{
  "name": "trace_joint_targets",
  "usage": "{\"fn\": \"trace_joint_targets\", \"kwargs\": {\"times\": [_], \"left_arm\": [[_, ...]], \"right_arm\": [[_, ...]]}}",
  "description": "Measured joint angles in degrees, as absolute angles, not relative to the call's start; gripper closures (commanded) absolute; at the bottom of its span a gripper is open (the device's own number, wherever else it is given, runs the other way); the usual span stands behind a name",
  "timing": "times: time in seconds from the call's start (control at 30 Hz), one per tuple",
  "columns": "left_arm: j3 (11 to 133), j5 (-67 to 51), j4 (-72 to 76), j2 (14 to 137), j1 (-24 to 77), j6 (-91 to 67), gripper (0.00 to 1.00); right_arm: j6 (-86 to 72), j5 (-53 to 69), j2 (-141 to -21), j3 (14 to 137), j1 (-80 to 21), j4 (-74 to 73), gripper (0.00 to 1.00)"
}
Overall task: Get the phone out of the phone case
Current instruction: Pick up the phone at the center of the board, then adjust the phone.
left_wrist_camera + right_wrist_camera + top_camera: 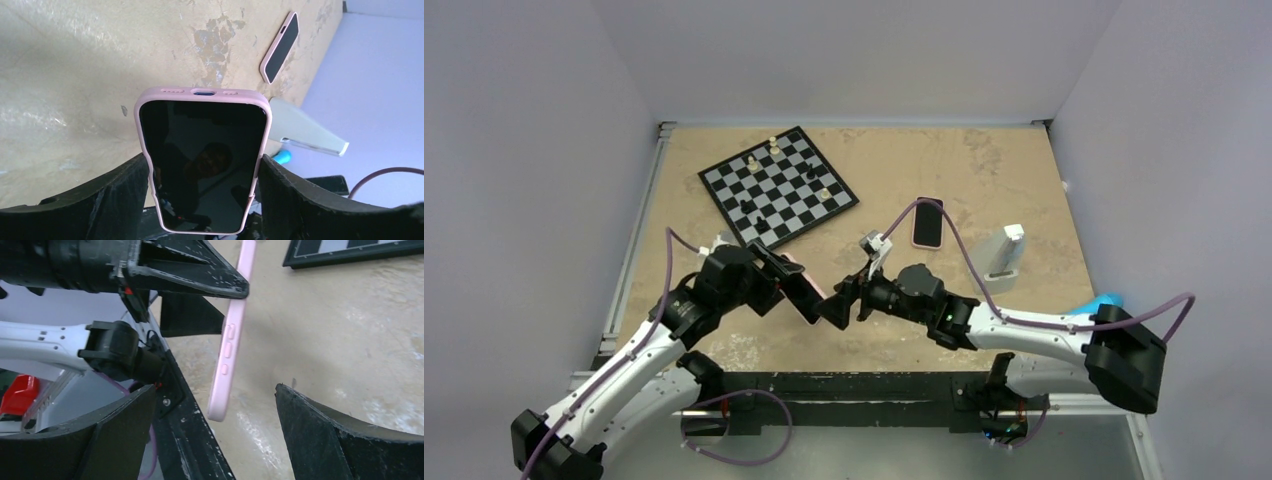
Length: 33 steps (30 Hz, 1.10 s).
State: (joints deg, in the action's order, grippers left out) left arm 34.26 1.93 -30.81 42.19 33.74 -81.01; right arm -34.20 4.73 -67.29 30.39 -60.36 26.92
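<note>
A phone with a dark screen (202, 155) sits inside a pink phone case (202, 92). My left gripper (203, 165) is shut on the case's two long sides and holds it above the table near the front edge (799, 292). In the right wrist view the case (227, 360) shows edge-on with its side buttons, one left finger (200, 275) pressing it from above. My right gripper (214, 390) is open, its fingers standing on either side of the case's free end without touching it. From above, the right gripper (839, 305) faces the left gripper (774, 275).
A chessboard (777, 185) with a few pieces lies at the back left. A second pink-cased phone (927, 222) lies flat mid-table. A white stand (1004, 253) stands to its right, and a blue object (1104, 300) sits by the right wall.
</note>
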Motion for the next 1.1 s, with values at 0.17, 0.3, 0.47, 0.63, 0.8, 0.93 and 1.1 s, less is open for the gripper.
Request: {"fn": "trace_joint_targets", "kwargs": {"times": [0.17,0.3,0.47,0.63,0.8,0.93,1.1], "left_arm": [[32.32,1.56,-30.89,39.09,33.67,-87.88,1.00],[30.94,1.39,-30.57,37.08,33.56,-92.97,1.00],[29.30,1.37,-30.35,34.83,33.50,-98.65,1.00],[26.59,1.43,-28.47,33.71,33.50,-104.07,1.00],[24.32,2.20,-27.20,33.74,33.50,-107.26,1.00],[23.66,3.07,-26.57,33.61,33.50,-108.92,1.00],[23.42,4.54,-26.15,33.19,33.32,-109.58,0.69]], "right_arm": [[-35.38,1.26,-69.58,30.37,-63.42,33.76,0.19],[-35.57,-2.26,-72.75,30.37,-65.34,37.12,0.30],[-36.23,-5.93,-76.07,30.35,-66.87,39.94,0.51],[-37.26,-8.05,-77.52,30.26,-67.11,43.07,0.73],[-38.52,-8.69,-80.68,29.89,-67.05,45.98,0.65],[-39.46,-8.40,-83.29,30.11,-67.11,46.74,0.79],[-38.50,-9.80,-85.27,32.27,-66.78,43.94,1.00]]}}
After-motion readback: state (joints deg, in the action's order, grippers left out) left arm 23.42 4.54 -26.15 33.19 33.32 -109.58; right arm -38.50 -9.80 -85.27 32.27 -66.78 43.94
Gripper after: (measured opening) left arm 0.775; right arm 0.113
